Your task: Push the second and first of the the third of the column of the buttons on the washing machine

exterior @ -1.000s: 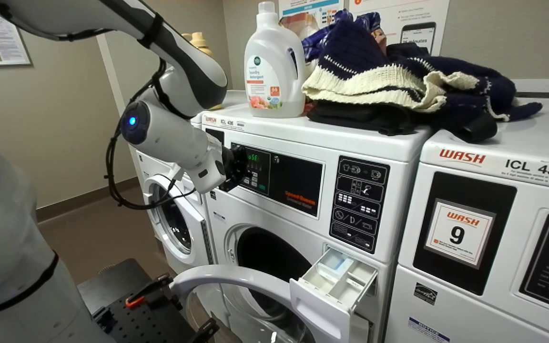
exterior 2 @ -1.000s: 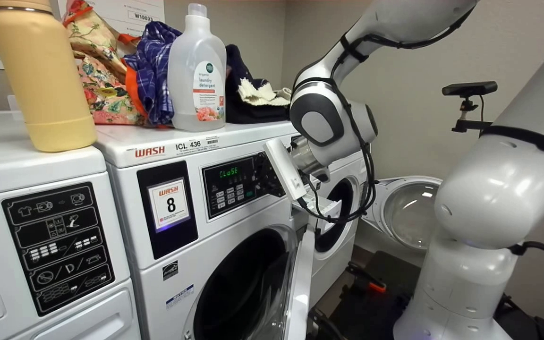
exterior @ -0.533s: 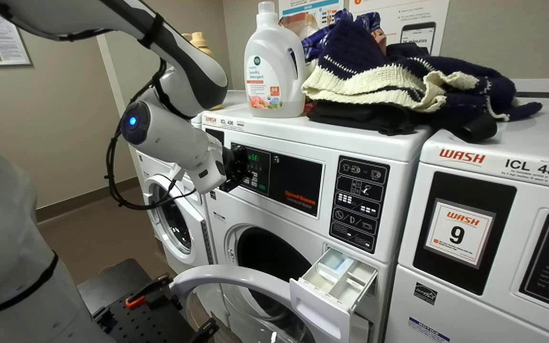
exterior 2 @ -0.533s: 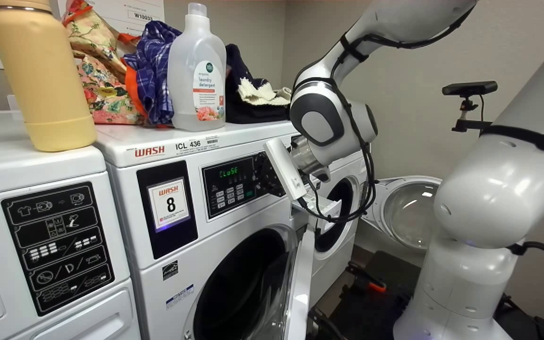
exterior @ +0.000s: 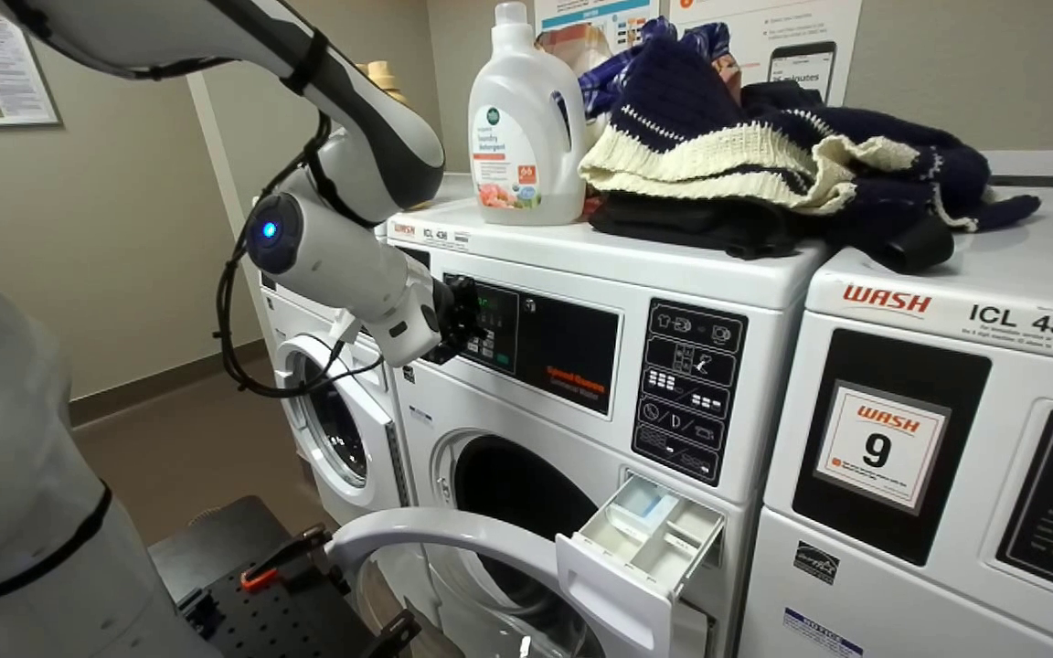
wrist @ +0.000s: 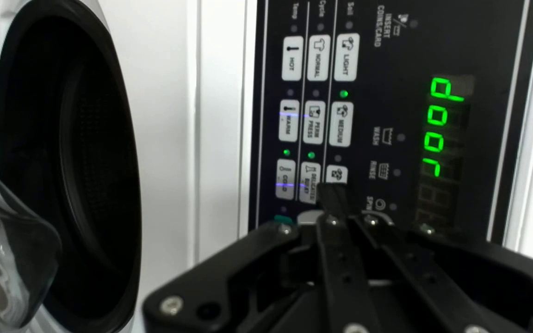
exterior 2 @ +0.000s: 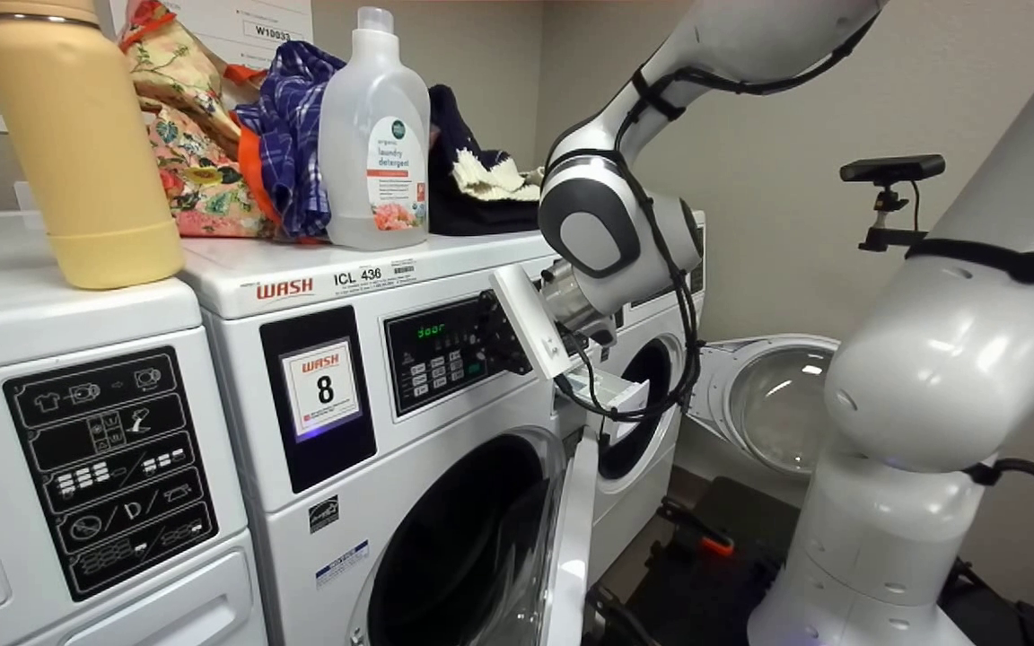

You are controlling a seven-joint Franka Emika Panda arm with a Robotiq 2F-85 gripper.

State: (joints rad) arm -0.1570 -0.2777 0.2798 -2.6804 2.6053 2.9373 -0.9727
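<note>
The washing machine point(exterior: 526, 411) is white with a dark control strip, also seen in the other angle point(exterior 2: 284, 574). Its pale buttons point(wrist: 340, 124) form three short columns in the wrist view and also show in both exterior views point(exterior 2: 432, 372) point(exterior: 483, 344). Green lights glow above the MEDIUM, DELICATES and COLD buttons. The green display point(wrist: 435, 127) reads "door". My gripper point(wrist: 333, 189) is shut and empty, with its tips together. They overlap the lower part of the last button beyond MEDIUM, hiding its label. I cannot tell whether they touch. The gripper point(exterior: 472, 315) is close to the strip.
The round door point(exterior: 453, 525) stands open below, and the detergent drawer point(exterior: 618, 594) is pulled out. A detergent bottle and clothes point(exterior: 718, 155) lie or stand on top, a yellow bottle on a neighbouring machine. Another washer with a "9" sticker point(exterior: 878, 448) stands alongside.
The arm and gripper have shifted slightly along the control strip toward the button cluster. The display has changed from "CLoSE" to "door".
</note>
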